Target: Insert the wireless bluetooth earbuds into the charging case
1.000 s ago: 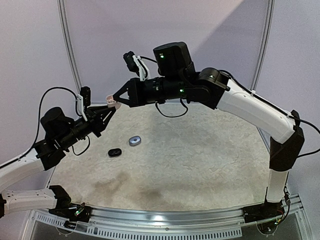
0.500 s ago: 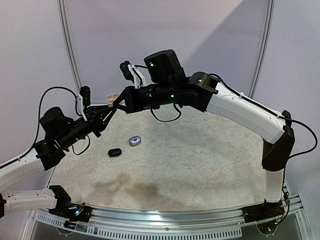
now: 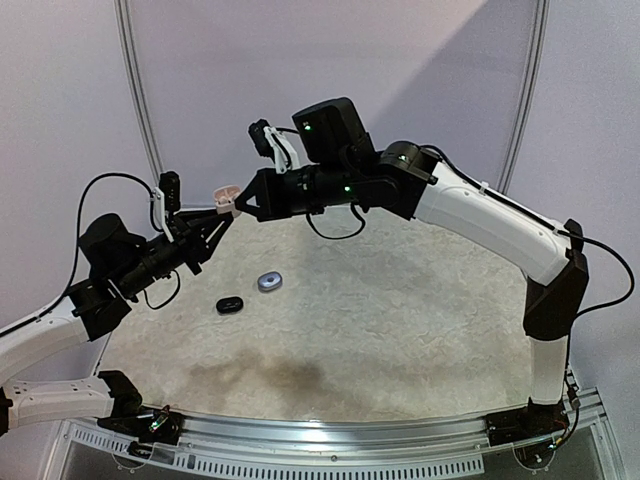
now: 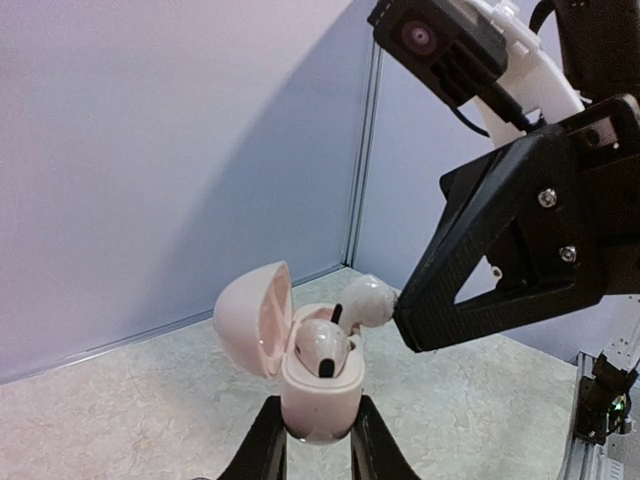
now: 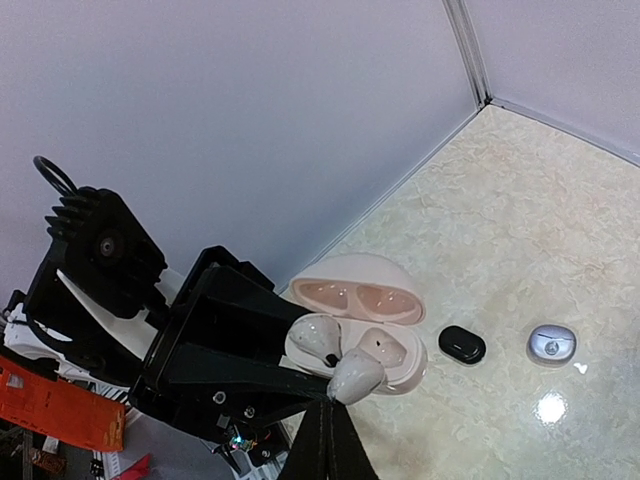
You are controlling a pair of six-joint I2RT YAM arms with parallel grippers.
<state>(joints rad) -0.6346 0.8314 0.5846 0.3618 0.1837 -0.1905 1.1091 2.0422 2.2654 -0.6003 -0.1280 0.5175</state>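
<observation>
Currently, left claw (image 4: 313, 425) clamps one open case (image 4: 322, 385), one earbud (image 4: 322, 348) seated; right claw (image 5: 328, 412) pinches second earbud (image 4: 368, 300) just above left claw.

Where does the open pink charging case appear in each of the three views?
Top external: upper left of centre, pink charging case between the two gripper tips.
Left wrist: lower centre, lid open to the left.
Right wrist: just below centre, lid tipped back.
Shared landmark: the left gripper clamping its base, the right gripper holding a white earbud at its opening.
</observation>
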